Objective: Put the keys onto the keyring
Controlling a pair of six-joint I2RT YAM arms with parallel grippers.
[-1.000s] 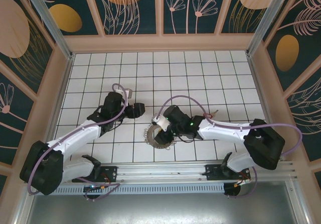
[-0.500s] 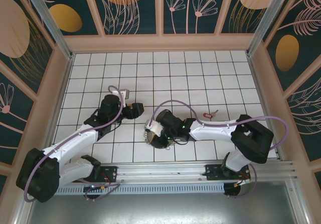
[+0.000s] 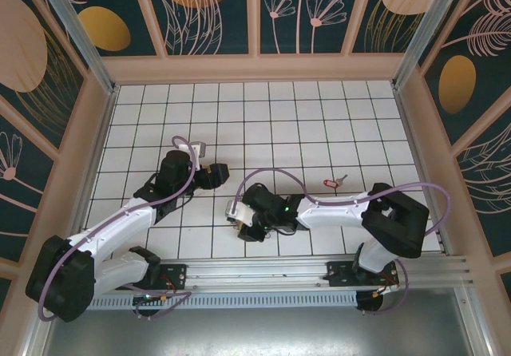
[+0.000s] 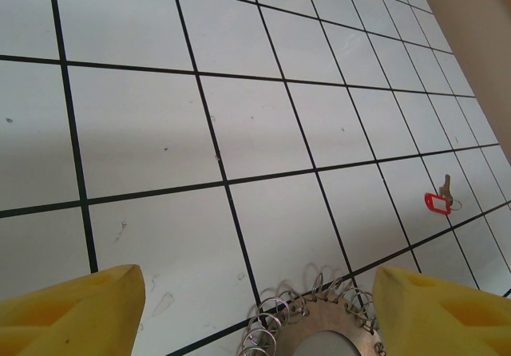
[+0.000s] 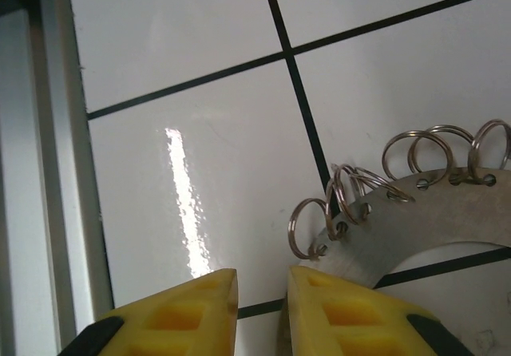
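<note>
Keyring (image 5: 431, 212) lies flat on the tiled bench (image 3: 319, 116), close to my bases, and my right claw (image 5: 262, 300) is down at its fringed rim with the fingers nearly together, a thin slit between them; from my wrist view I cannot tell whether the plate's edge is nipped in that slit or sits just beside it. That is my first worry: a flat metal plate on glossy tile gives little to bite, so a shallow pinch may squirt it away, perhaps toward the metal rail (image 5: 48, 172) nearby. I might also catch one of the loose little split rings (image 5: 315, 228) and not the plate, and then the whole thing would dangle and swing when lifted. My left claw (image 4: 259, 306) is released, fingers spread wide with nothing in them, aimed at the ring from the other side, so the two claws could knock together if both crowd in. The key (image 4: 437, 203), with its red tag, rests well apart to my right, tiny and flat, and it would be easy to fumble or flick away
</note>
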